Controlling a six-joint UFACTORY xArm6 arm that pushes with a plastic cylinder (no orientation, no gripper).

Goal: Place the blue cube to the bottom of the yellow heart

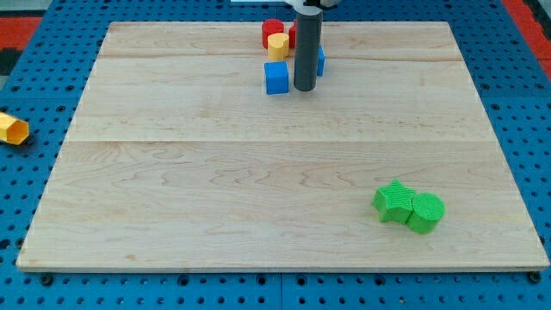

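The blue cube [276, 77] sits near the view's top centre of the wooden board [172, 172]. The yellow heart [277, 46] lies just above it, between the cube and a red block [272, 29]. My tip [304, 89] rests on the board right beside the blue cube's right side, almost touching it. The dark rod hides most of another blue block [320, 60] and a second red block [293, 34] behind it.
A green star [394, 201] and a green cylinder [425, 213] lie touching at the view's bottom right. A yellow block [12, 129] lies off the board at the view's left, on the blue pegboard.
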